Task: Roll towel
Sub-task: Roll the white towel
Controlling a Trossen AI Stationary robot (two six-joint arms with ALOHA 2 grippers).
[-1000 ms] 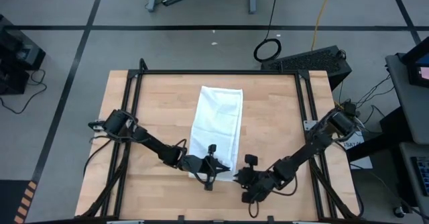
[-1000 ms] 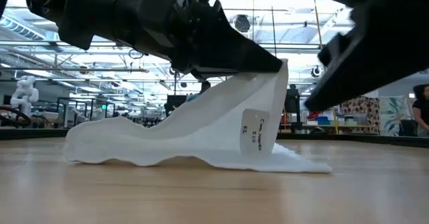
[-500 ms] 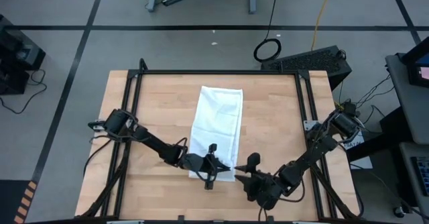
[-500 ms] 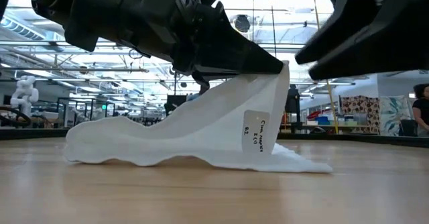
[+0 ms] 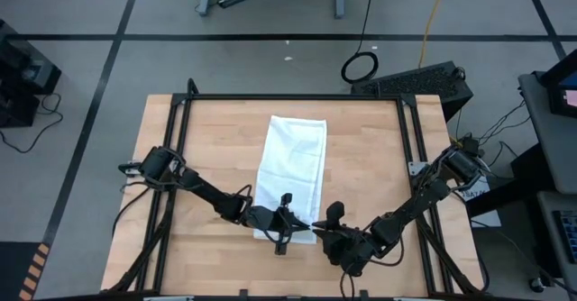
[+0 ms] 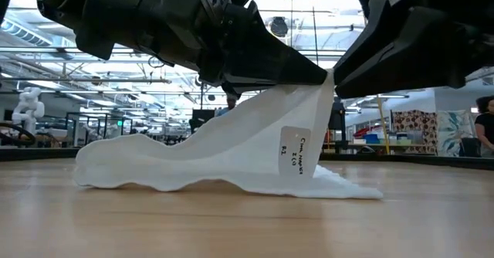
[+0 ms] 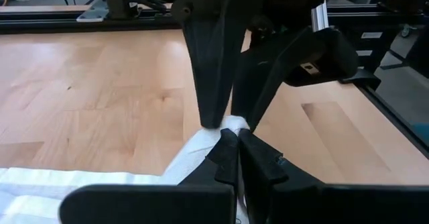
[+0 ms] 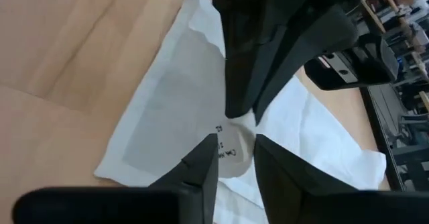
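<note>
**A:** Holding matters most right now. Your left gripper [image 6: 320,76] is pinched fully shut on the near corner of the towel [image 5: 290,177] and has it lifted off the desk [image 5: 207,148] into a tent.

**B:** And the right gripper [image 8: 234,147]?

**A:** Its fingers [image 8: 201,167] stand a little apart, right up against that same raised corner, meeting the left gripper tip to tip. From these views you cannot tell whether it has any cloth between them yet; treat it as empty.

**B:** So how should you handle this step?

**A:** Keep the left pinch firm and level. Bring the right gripper onto the lifted edge just beside the left one, close it on cloth only, not on the other gripper. Then, in my judgement, carry both forward together so the edge folds evenly; a lopsided pull would likely skew the roll.

**B:** Where does the towel lie?

**A:** Mid-desk, between the arms. Its long axis runs from the near edge toward the far edge, slightly slanted. The far end lies flat; the near end is raised, small label showing. Roll along that axis.
</note>
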